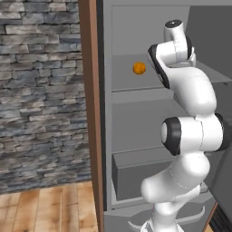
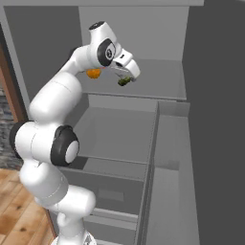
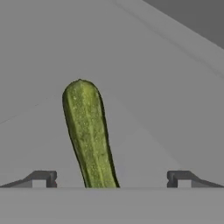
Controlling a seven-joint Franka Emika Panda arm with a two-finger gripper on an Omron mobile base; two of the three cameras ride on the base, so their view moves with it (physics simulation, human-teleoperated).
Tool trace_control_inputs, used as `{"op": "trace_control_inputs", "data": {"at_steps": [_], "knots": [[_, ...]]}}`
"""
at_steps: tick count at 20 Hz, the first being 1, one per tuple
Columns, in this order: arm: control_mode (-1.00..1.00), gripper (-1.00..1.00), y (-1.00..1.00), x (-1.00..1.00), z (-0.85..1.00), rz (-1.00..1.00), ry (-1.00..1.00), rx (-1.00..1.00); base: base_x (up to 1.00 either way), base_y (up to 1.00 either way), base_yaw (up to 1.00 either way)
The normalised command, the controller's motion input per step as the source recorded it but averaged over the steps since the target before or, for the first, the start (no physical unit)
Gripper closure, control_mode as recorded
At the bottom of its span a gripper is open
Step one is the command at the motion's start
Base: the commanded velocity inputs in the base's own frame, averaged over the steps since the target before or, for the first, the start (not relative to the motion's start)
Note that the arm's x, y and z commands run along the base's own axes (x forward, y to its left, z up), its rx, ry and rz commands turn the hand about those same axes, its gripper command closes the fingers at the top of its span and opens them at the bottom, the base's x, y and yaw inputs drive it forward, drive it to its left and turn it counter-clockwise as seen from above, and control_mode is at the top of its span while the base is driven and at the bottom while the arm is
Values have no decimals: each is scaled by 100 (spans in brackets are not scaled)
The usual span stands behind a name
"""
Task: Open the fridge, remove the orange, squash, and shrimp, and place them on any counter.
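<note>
The squash (image 3: 89, 135) is framed between the spread fingers (image 3: 111, 178); if closed off-centre, it could be rolled away along the shelf (image 3: 175, 109).

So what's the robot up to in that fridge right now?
The fridge stands open and the arm is reaching onto an upper shelf. Its gripper is open, with the fingers either side of the green squash lying on the shelf, not closed on it yet. The orange sits on the same shelf, further left. Nothing looks to have been lifted at this moment.
</note>
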Motion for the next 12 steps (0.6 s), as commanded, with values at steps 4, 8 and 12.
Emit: {"op": "trace_control_inputs", "data": {"at_steps": [4,8,12], "knots": [[-100,-100,-18,26,-36,-7,0,4,0,0,0],[-100,-100,-5,40,-31,-5,0,1,0,0,0],[-100,-100,0,18,-18,-3,0,0,0,0,0]]}}
